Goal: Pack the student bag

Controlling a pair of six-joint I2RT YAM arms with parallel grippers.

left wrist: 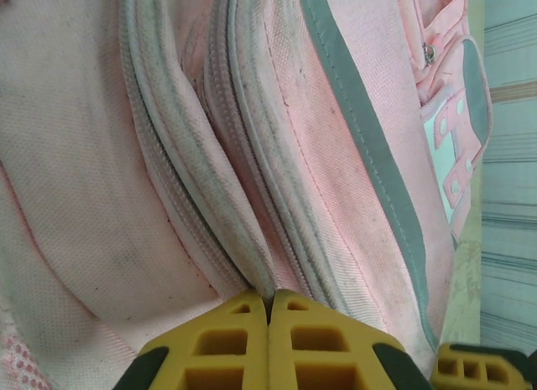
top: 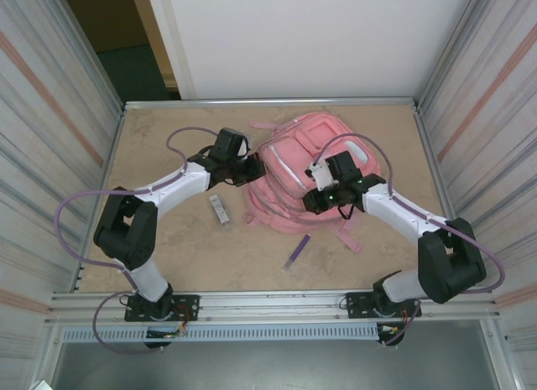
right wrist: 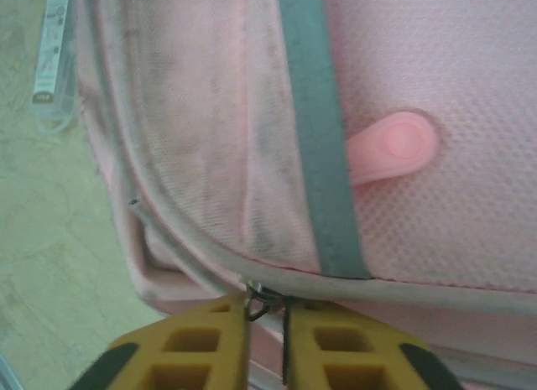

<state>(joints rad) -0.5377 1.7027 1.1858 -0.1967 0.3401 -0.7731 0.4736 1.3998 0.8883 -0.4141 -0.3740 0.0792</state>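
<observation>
You're pinching the bag (top: 294,147) in the closed left pincer (left wrist: 270,299) and barely nipping the zip pull (right wrist: 257,292) in the right pincer (right wrist: 267,310), risking slippage.

Pen (top: 296,250) before student bag (top: 289,168), case (top: 220,210) left

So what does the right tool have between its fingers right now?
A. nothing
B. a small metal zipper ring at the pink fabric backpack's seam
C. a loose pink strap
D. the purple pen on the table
B: in the right wrist view the right tool pinches the small metal zipper ring between its yellow fingers, at the seam of the pink fabric backpack.
</observation>
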